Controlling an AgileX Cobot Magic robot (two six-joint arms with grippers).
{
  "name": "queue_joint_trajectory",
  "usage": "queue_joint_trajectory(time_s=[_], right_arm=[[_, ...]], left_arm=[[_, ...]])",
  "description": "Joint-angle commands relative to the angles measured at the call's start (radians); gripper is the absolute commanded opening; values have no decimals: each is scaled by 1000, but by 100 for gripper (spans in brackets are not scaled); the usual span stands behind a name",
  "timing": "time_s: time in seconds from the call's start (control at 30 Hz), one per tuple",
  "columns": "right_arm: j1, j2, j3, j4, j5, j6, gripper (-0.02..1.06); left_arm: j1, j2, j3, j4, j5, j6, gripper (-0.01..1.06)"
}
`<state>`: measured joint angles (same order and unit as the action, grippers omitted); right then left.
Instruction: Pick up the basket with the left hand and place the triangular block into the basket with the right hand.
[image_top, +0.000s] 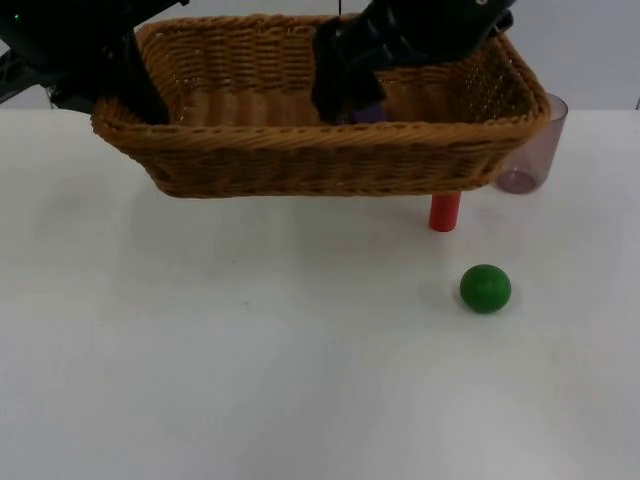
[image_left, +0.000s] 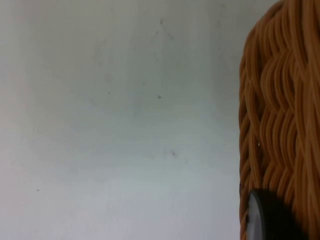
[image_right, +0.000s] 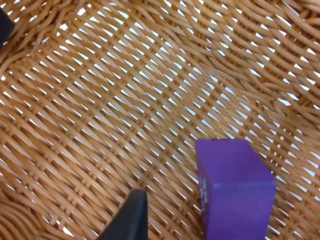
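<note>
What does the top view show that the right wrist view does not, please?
Top view alone: the green ball, the red cylinder, the clear cup and the white table, with the left claw on the wicker basket's left end. Right wrist view alone: the basket's open-weave floor up close. Both: the basket, and the purple block inside it at the right claw.
</note>
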<state>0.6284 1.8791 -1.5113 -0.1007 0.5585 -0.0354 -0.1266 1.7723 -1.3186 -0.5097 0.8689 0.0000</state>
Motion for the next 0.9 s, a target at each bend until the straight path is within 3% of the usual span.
queue_joint_trajectory(time_s=[0.0,0.4,0.53,0.63,0.67,0.77,0.87], right_arm=[[-5,-4,-7,-5,-8,-14,104],[-9,-229,-7,-45,55,-2,104],[-67,-366,-7,-114,61,88,104],[-187,-478,-7,-198,70,221,104],[-187,-478,-7,-198,70,221,104],[-358,-568,-5,-238,131,255,104],[-463,-603,4,-238,165,253,104]], left_arm=[[-5,-17,-1,-39,-14,-8,1],[-5,-17,-1,-39,-16,-8,1],[-5,-17,-1,-39,-15,-6,1],[-5,-17,-1,-37,-15,-6,1],[-5,-17,-1,-37,-15,-6,1],[-5,-17,-1,-37,-15,-6,1],[-5,-17,-1,-37,-15,6,1]])
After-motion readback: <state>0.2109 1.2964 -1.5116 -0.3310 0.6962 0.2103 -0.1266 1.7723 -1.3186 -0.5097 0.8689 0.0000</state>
